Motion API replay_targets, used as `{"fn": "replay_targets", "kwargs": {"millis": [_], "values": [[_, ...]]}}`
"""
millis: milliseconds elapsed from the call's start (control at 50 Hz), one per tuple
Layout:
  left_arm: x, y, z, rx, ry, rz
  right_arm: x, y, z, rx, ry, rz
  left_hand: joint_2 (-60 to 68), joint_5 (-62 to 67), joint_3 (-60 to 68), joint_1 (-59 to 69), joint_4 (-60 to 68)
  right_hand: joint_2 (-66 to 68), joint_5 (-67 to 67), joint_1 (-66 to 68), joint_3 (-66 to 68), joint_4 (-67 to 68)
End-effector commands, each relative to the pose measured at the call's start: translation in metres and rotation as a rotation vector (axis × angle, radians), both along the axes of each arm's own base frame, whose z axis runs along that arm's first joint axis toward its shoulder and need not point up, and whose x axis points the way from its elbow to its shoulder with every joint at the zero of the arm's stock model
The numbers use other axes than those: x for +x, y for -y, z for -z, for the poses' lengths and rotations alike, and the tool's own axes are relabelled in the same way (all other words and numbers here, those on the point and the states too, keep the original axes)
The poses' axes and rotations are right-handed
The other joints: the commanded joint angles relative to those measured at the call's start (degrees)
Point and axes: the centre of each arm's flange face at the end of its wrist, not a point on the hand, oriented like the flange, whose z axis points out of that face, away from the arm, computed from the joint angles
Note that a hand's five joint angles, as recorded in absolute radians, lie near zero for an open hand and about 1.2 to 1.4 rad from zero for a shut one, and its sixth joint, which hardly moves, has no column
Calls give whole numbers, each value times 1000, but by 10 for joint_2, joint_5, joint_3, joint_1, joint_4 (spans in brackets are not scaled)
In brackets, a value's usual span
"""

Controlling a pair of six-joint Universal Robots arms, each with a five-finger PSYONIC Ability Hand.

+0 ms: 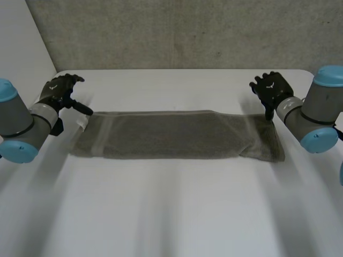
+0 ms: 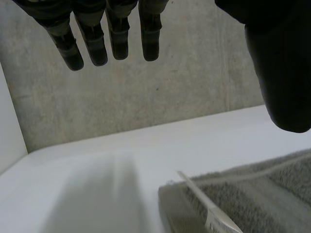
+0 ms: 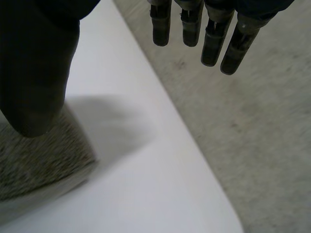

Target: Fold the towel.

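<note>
- Grey terry towel (image 1: 177, 134) lies flat as a long, narrow band across the middle of the white worktop (image 1: 177, 209), running left to right.
- Its left end carries a woven stripe, and a small white label (image 1: 81, 123) sticks out at the far-left corner. The right end looks thicker and slightly rounded.
- Left robot hand (image 1: 61, 88) is at the towel's far-left corner. In its wrist view the fingers (image 2: 119, 34) are straight and spread from the thumb, holding nothing. The towel corner and its label (image 2: 214, 216) lie below the thumb.
- Right robot hand (image 1: 272, 88) is at the towel's far-right corner. In its wrist view the fingers (image 3: 214, 43) are likewise straight and well apart from the thumb, with nothing pinched. The thumb overlaps the towel's corner (image 3: 34, 165); I cannot tell whether it touches the cloth.
- Rough grey concrete wall (image 1: 177, 32) stands just behind the worktop's far edge, and a plain white panel (image 1: 21, 37) closes the far-left side.
- Nothing lies on the towel, and the near half of the worktop is bare.
</note>
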Motion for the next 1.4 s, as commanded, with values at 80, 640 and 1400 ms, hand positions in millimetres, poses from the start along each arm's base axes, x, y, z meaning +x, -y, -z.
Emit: {"fn": "replay_targets", "kwargs": {"millis": [80, 640, 1400], "values": [[0, -30, -47, -57, -4, 9, -1, -28, -67, -114, 118, 0, -27, -12, -33, -53, -38, -46, -36, -41, -30, -44], [3, -133, 4, -48, 459, 159, -55, -135, 3, 365, 278, 130, 56, 70, -33, 30, -38, 12, 22, 17, -30, -44], [3, -115, 32, -47, 505, 160, -74, -106, 33, 298, 172, 167, 98, 112, -33, 72, -38, 653, 663, 658, -30, -44]]}}
